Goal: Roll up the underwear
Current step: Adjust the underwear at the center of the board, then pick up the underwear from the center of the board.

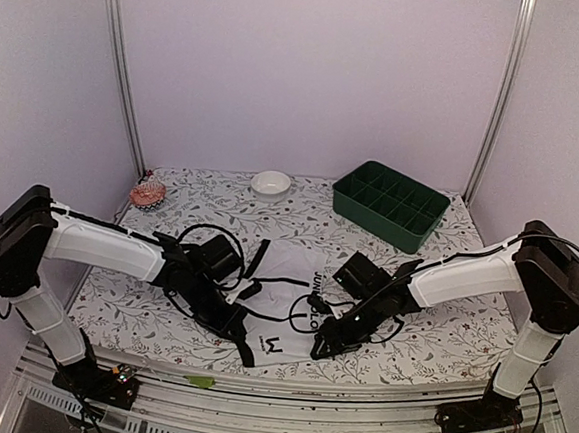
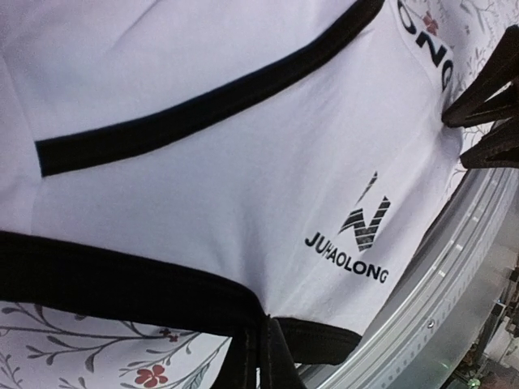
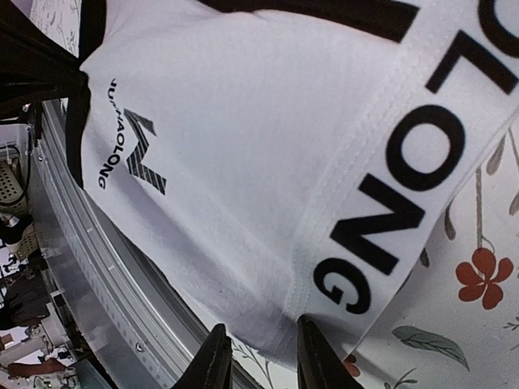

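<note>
At underwear (image 1: 281, 301) near edge: left gripper (image 2: 261, 344) pinched on black hem, right gripper (image 3: 261, 361) narrowly parted (corner between); close it, roll evenly

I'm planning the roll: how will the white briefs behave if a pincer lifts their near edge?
The briefs look like thin knit lying flat with soft wrinkles, so they will probably droop, fold and feel light. The lettered waistband looks thicker, so likely firmer. On the floral tablecloth they may drag rather than slide.
</note>
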`<state>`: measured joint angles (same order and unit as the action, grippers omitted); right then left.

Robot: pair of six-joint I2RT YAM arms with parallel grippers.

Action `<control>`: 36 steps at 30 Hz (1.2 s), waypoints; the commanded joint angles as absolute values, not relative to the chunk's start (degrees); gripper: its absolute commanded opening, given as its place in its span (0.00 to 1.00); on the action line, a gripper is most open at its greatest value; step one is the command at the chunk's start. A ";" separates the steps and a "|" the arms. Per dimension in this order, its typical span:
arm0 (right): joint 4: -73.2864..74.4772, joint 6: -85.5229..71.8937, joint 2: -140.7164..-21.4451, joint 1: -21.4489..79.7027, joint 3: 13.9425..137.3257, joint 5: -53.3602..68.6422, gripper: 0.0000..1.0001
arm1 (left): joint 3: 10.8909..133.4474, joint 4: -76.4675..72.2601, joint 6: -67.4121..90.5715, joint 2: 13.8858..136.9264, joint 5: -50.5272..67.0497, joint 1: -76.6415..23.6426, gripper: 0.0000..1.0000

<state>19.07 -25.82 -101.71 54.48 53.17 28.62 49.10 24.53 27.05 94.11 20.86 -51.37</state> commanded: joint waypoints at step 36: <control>20.83 -8.35 -122.31 30.27 87.27 25.21 0.44 | 88.76 26.10 -6.62 116.77 36.97 -22.94 0.58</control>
<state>20.08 -12.58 -118.50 30.89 83.50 26.26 84.01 24.40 -2.52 112.62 32.67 -24.16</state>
